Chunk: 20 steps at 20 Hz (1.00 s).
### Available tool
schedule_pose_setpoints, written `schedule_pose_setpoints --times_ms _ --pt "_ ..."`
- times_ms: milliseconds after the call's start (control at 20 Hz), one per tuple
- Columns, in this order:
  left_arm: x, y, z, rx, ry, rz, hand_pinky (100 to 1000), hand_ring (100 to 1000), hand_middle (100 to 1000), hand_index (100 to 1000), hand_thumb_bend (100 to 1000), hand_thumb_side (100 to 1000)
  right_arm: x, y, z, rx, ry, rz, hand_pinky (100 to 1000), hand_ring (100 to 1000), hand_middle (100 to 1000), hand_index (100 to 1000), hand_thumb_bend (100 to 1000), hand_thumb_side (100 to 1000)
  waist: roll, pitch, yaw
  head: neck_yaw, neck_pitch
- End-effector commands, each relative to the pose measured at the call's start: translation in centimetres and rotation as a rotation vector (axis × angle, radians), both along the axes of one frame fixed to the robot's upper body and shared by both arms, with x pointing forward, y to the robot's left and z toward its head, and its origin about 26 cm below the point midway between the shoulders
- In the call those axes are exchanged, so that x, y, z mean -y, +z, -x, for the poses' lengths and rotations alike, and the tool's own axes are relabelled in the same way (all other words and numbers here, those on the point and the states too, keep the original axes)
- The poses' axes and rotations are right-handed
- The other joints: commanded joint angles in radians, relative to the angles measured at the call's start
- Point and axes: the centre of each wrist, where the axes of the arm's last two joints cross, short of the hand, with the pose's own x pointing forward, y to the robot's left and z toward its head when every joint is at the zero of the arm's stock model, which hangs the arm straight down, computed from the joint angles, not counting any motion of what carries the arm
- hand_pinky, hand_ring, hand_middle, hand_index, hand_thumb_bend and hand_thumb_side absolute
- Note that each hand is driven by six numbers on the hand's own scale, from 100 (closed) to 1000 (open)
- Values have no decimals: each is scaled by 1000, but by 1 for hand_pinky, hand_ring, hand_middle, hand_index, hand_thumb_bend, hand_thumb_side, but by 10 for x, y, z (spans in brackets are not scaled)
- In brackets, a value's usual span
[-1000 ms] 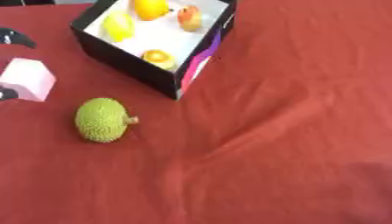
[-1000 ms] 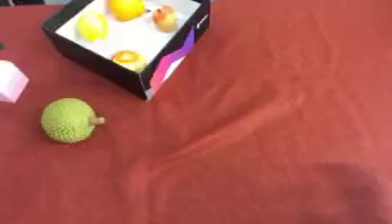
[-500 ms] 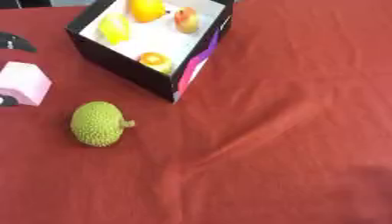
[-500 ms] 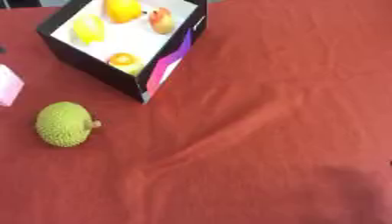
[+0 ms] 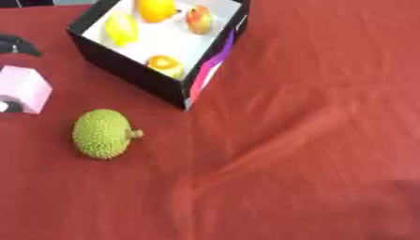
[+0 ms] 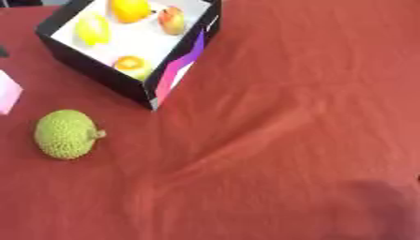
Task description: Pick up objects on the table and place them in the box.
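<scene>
Left eye view catches the left hand at the far left edge, only dark finger parts above and below a pink block; whether it grips the block, I cannot tell. Right eye view shows just a sliver of that block and a dark fingertip of the left hand. Next, a spiky green fruit lies on the red bench, near the box. Inside the box sit 4 fruits. Right hand shows nowhere.
</scene>
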Motion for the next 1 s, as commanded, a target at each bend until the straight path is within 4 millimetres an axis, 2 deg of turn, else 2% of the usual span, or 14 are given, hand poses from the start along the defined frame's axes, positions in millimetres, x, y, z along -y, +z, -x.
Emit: schedule_pose_setpoints --times_ms 50,250,350,500,600,700,850,1000 --pt "-8 17 5 -115 -110 -178 1000 969 867 963 529 430 -2 5 0 13 1 9 1000 835 722 792 100 521 3 -13 -2 7 -19" --pt "-7 15 3 -102 -109 -172 1000 964 863 956 508 420 -4 5 -1 9 1 9 1000 834 722 792 100 522 5 -6 -6 8 -22" --pt "-8 13 2 -107 -107 -172 992 940 833 922 468 408 -4 6 -1 10 0 10 1000 834 722 792 100 521 5 -4 -7 7 -23" --pt "-7 10 0 -124 -107 -172 893 842 733 855 398 396 -4 5 -1 9 -6 8 1000 834 722 791 100 519 4 -3 -8 7 -21" --pt "-7 9 -1 -138 -107 -167 774 762 642 790 352 360 -5 5 -1 7 -11 7 1000 834 721 791 100 521 4 -3 -7 6 -18" --pt "-8 9 -1 -152 -107 -162 722 733 616 769 320 343 -5 5 -1 6 -13 7 1000 834 722 791 100 520 3 -5 -7 7 -16" --pt "-9 11 0 -167 -106 -154 571 628 555 711 241 303 -4 4 0 6 -15 8 1000 833 721 791 100 518 3 -8 -5 6 -12" --pt "-11 12 0 -172 -106 -137 537 608 554 711 204 283 -4 4 1 3 -18 7 1000 834 722 791 100 518 2 -11 -4 5 -8"
